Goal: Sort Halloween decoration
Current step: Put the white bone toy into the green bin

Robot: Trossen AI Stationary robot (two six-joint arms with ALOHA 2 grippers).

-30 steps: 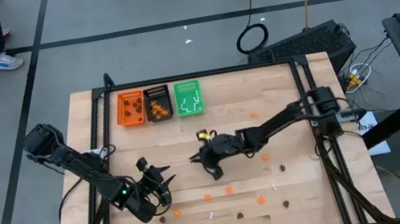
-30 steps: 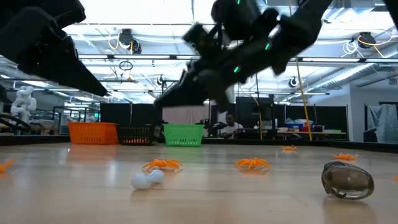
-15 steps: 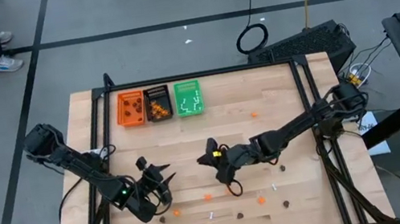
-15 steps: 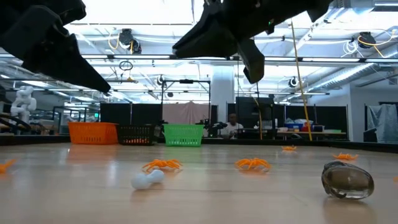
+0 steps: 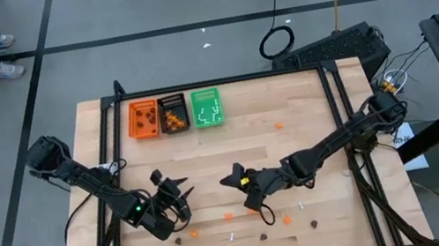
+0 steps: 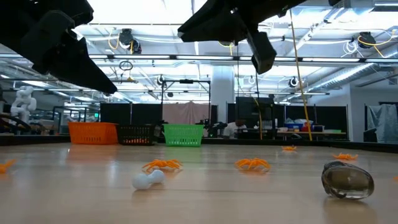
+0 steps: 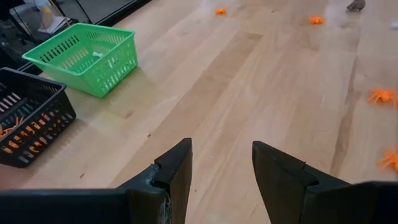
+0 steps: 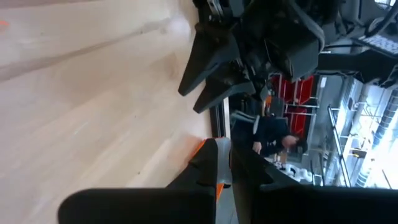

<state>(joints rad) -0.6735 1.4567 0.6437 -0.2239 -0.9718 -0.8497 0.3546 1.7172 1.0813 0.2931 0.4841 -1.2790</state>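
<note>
Nearby, spidery orange blobs [image 6: 251, 164] dot smooth wood.

Small orange trinkets [image 6: 161, 165], dark blobs [image 6: 347, 180] and white sticks [image 6: 147, 180] lie scattered flat over the table's near half, a few orange ones [image 5: 279, 126] farther back, well apart from one another, one white piece lifted in the right pincer.

My two arms are matte black, jointed, with thin black cables trailing along them. The left pincer [image 7: 221, 171] has wedge-shaped black fingers; the right pincer [image 5: 247, 192] carries a yellow mark near its wrist.
</note>
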